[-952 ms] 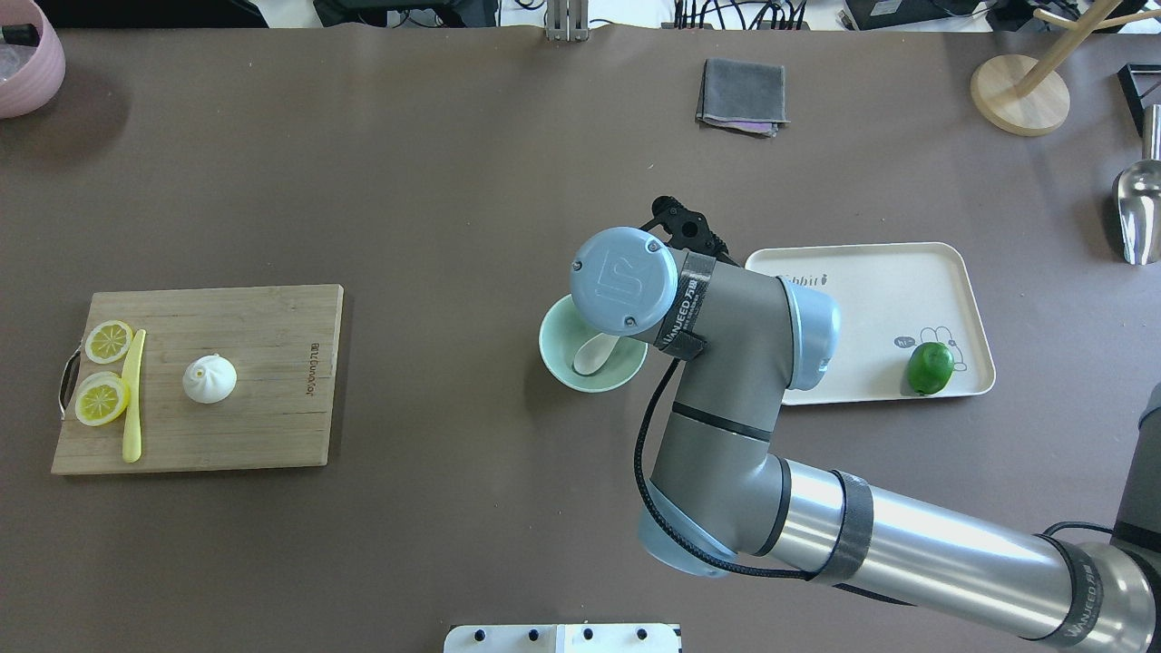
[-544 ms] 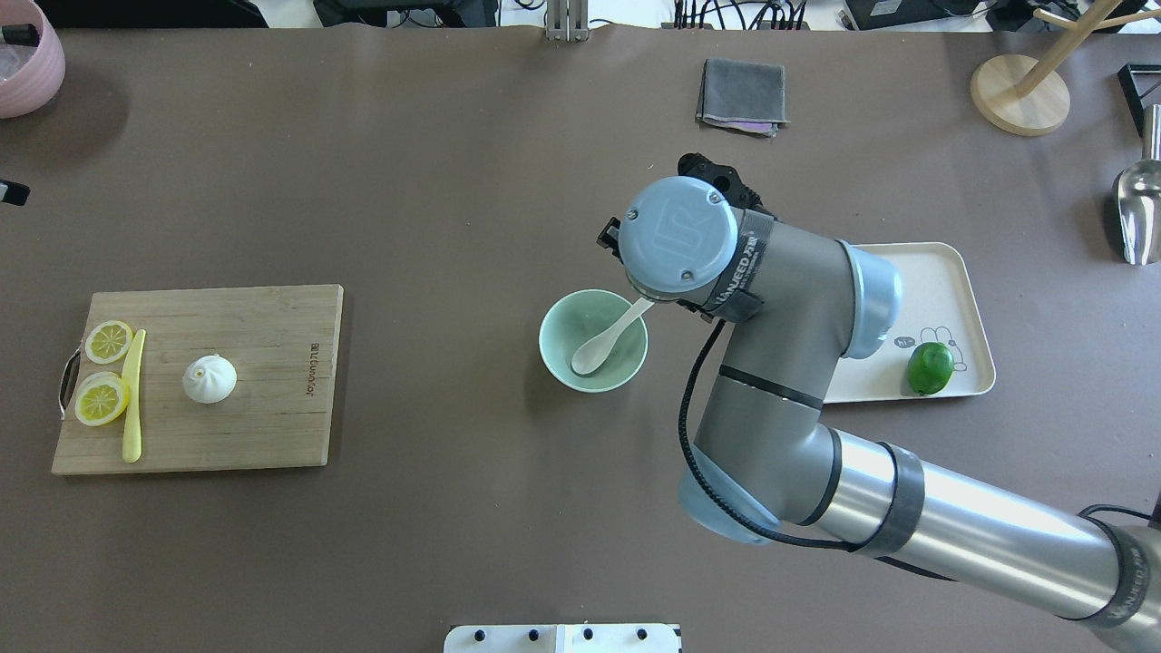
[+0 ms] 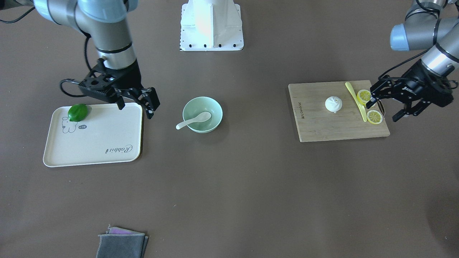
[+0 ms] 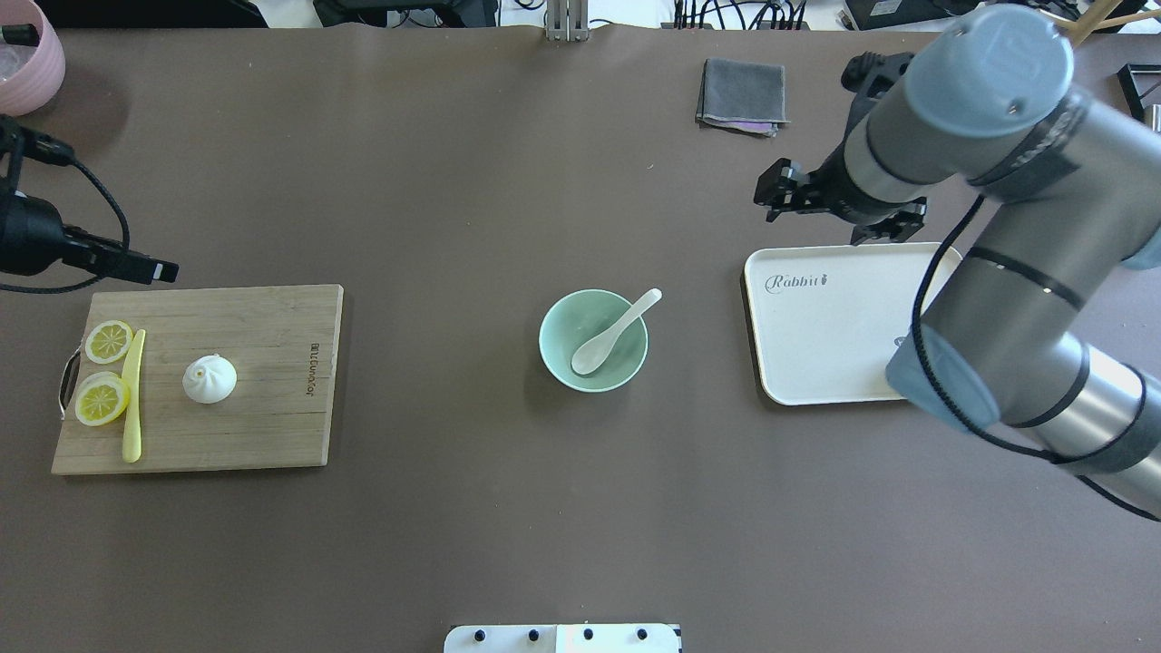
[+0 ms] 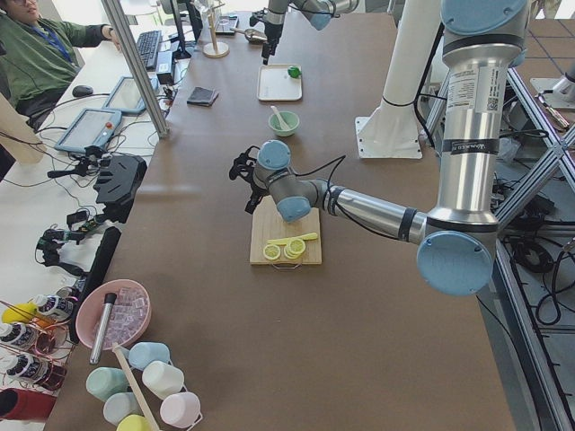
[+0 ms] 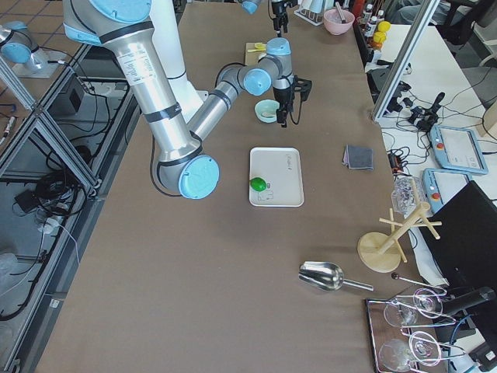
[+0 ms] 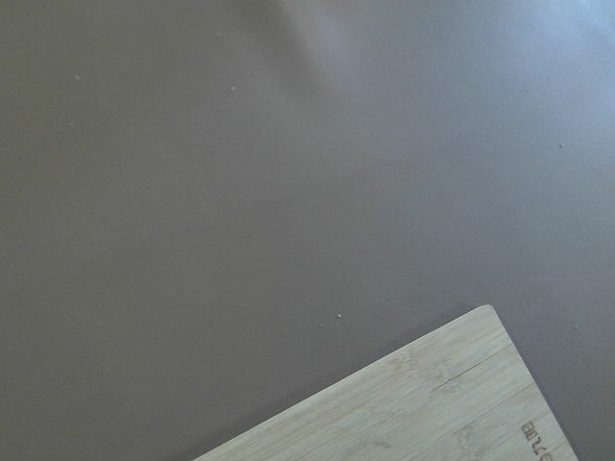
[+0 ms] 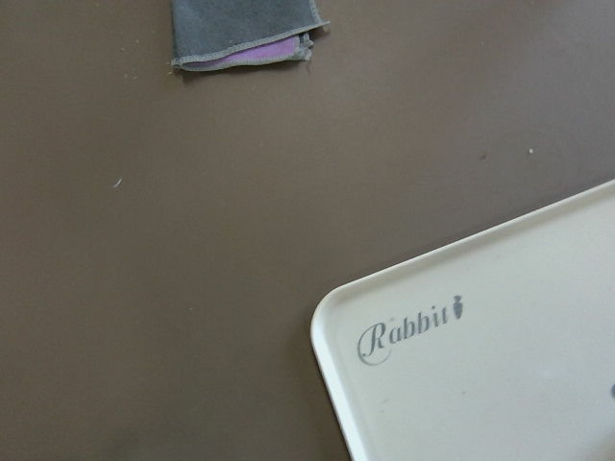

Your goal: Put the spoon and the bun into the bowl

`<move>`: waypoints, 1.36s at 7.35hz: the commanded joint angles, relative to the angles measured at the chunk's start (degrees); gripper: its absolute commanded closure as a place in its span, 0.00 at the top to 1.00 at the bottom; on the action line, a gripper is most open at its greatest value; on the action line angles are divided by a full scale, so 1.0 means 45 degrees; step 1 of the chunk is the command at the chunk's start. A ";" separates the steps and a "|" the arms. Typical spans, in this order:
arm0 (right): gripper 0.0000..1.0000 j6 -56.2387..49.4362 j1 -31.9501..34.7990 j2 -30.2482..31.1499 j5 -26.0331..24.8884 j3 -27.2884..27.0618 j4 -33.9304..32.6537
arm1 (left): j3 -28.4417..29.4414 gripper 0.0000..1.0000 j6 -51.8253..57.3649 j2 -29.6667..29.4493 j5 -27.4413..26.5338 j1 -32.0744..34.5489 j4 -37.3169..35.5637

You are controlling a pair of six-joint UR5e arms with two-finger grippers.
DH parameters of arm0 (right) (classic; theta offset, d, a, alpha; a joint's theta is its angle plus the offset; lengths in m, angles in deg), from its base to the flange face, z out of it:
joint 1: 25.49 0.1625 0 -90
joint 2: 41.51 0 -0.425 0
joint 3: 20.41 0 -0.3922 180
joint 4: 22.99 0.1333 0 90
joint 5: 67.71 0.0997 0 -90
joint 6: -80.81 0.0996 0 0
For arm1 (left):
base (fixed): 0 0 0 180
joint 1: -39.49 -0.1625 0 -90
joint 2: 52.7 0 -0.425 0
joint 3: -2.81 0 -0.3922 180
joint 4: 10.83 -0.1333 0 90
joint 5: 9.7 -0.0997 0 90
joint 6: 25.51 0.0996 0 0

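The white spoon (image 4: 615, 333) lies in the mint-green bowl (image 4: 558, 349), with its handle over the rim toward the tray. Both also show in the front view, spoon (image 3: 193, 120) and bowl (image 3: 211, 107). The white bun (image 4: 209, 378) sits upright on the wooden cutting board (image 4: 272, 408). My right gripper (image 3: 135, 107) is open and empty, raised beside the tray's corner and apart from the bowl. My left gripper (image 3: 386, 109) is open and empty, raised over the board's outer end near the lemon slices and apart from the bun (image 3: 333, 104).
A cream tray (image 4: 834, 345) holds a green lime (image 3: 78, 112). Two lemon slices (image 4: 101, 398) and a yellow knife (image 4: 133, 394) lie on the board. A grey cloth (image 4: 742, 95), a wooden stand (image 4: 1020, 91), a metal scoop (image 4: 1138, 209) and a pink bowl (image 4: 27, 63) stand at the far edge.
My right arm has pulled away from the bowl toward the back right, and the spoon stays in the bowl. My left gripper has come into view at the board's left end.
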 commanded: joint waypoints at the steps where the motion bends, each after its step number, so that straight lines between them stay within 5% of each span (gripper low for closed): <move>1: 1.00 -0.5143 0.2759 0.1471 0.2479 -0.0002 0.0004 | -0.0152 0.99 -0.0460 0.0634 -0.1433 -0.1593 0.0944; 2: 1.00 -0.6887 0.3737 0.1847 0.3377 0.0095 -0.0034 | -0.0133 0.99 -0.0771 0.0869 -0.2173 -0.2239 0.1279; 4: 1.00 -0.7568 0.4059 0.2318 0.3542 0.0233 0.0024 | -0.0113 0.98 -0.0794 0.1396 -0.4279 -0.3761 0.1651; 6: 1.00 -0.7685 0.4138 0.2553 0.3542 0.0155 0.0043 | -0.0094 0.95 -0.0755 0.1476 -0.5183 -0.4604 0.1673; 7: 1.00 -0.7686 0.4157 0.2554 0.3542 0.0116 0.0043 | -0.0094 0.77 -0.0794 0.1477 -0.5711 -0.4937 0.1654; 9: 1.00 -0.7667 0.4157 0.2554 0.3542 0.0115 0.0043 | -0.0074 0.23 -0.0774 0.1574 -0.5755 -0.4960 0.1673; 10: 1.00 -0.7667 0.4157 0.2554 0.3542 0.0135 0.0024 | -0.0151 0.09 -0.0774 0.1516 -0.5755 -0.4922 0.1673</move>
